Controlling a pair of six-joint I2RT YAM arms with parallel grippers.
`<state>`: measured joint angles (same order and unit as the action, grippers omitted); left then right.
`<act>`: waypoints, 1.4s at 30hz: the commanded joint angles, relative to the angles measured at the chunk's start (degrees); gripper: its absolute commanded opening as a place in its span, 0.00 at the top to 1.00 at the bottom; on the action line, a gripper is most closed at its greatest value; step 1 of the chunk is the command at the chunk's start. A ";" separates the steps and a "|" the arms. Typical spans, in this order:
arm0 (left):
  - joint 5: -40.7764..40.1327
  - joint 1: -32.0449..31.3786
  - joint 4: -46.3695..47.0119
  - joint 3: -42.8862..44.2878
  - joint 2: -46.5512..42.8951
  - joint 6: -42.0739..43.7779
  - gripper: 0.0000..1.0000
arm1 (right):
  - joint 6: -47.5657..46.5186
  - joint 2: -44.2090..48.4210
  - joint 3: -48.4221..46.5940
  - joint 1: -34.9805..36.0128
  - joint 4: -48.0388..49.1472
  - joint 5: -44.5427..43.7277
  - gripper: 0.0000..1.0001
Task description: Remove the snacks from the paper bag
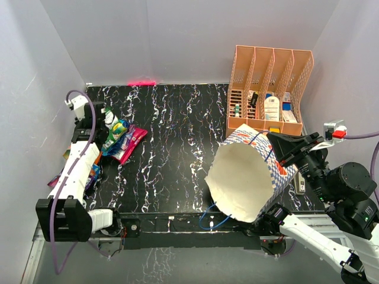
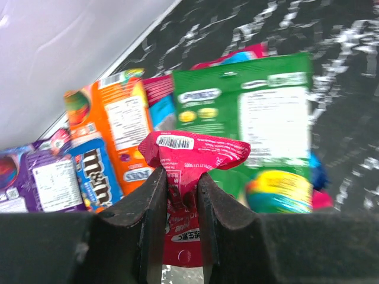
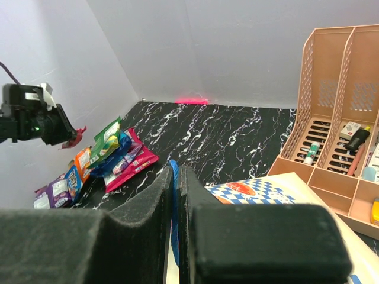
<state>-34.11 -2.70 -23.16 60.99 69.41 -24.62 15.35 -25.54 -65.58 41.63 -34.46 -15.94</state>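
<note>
At the far left, a crumpled magenta foil snack packet [image 2: 195, 151] is pinched by its bunched-up middle between the narrowly set fingers of the left gripper [image 2: 180, 177]. It is held above the heap of colourful snack packets [image 1: 121, 141] that lies on the black marbled table [image 1: 177, 148] beside the left wall. With so much foil caught, the packet is unlikely to slip out early. If it is let go onto the slanting heap, it could slide and nudge other packets toward the table edge.

Further right, the blue-and-white checkered paper bag [image 1: 243, 177] is tipped with its cream mouth open, and no snack can be made out inside. Its thin blue cord handle [image 3: 173, 177] is clamped in the closed right gripper [image 3: 176, 183]. A hard pull could tear the cord, or swing the bag against the peach slotted plastic organizer [image 1: 269, 71] just behind it.

"m&m's" can be read on a blue packet [image 2: 98, 171]. The orange packet [image 2: 118, 124] and green packet [image 2: 260, 112] carry white print panels that are too blurred to read. A barcode is seen on the magenta packet. A red-orange emblem [image 3: 240, 189] on the bag is illegible.
</note>
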 commanded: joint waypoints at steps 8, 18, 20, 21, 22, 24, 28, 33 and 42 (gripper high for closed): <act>-0.23 15.19 9.82 -8.34 6.71 -1.64 0.92 | 0.81 -2.42 -2.95 0.28 3.54 2.67 0.93; 7.75 18.87 8.17 -5.68 13.72 -3.27 0.52 | 0.89 -3.58 -1.71 0.30 5.37 4.70 0.93; 9.95 18.87 7.89 -5.78 12.83 -3.14 0.40 | 0.76 -4.59 -2.01 0.24 5.89 6.69 0.93; 10.84 18.87 8.19 -6.14 12.14 -3.00 0.35 | 0.57 -5.30 -2.24 0.29 6.17 8.02 0.93; 11.64 18.87 8.19 -6.49 11.17 -2.98 0.31 | 0.40 -6.10 -2.64 0.26 6.42 9.41 0.93; 13.31 18.87 8.29 -7.14 9.38 -2.84 0.28 | -0.10 -7.93 -3.72 0.26 6.77 13.54 0.93; 15.59 17.98 10.31 -9.51 3.44 -1.99 0.24 | -0.46 -12.37 -6.03 0.30 9.87 22.04 0.93; 13.55 13.54 11.96 -10.62 -0.63 0.01 0.18 | 1.94 -17.79 -9.84 0.27 15.53 26.77 0.93; 10.95 8.97 11.33 -10.36 -2.06 1.31 0.16 | 4.27 -16.65 -7.67 0.29 18.06 3.80 0.93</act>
<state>-20.82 7.77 -11.86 51.18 68.95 -24.64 18.46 -45.50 -73.63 41.69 -21.32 1.04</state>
